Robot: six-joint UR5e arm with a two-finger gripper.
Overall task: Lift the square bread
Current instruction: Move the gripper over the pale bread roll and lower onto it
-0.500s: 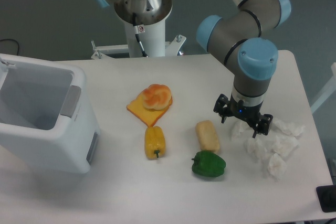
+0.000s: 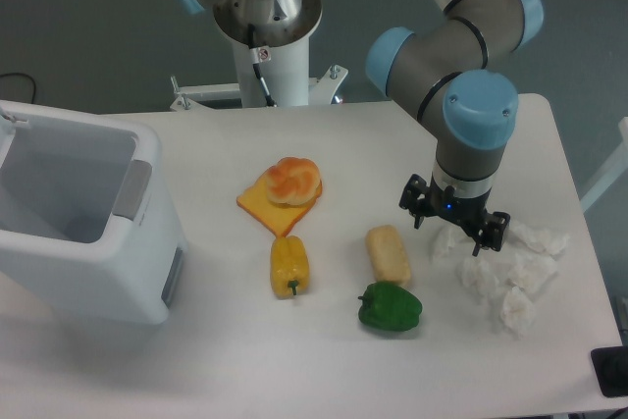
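The square bread (image 2: 389, 253) is a small pale yellow-tan loaf lying on the white table, just above the green pepper (image 2: 391, 308). My gripper (image 2: 453, 229) hangs to the right of the bread, a short gap away, above crumpled white paper. Its fingers (image 2: 420, 214) are spread apart and hold nothing.
A flat orange slice (image 2: 269, 208) with a round swirled bun (image 2: 293, 180) on it lies left of the bread. A yellow pepper (image 2: 288, 265) lies below the slice. Crumpled white paper (image 2: 510, 277) lies at the right. A white bin (image 2: 88, 242) stands at the left edge.
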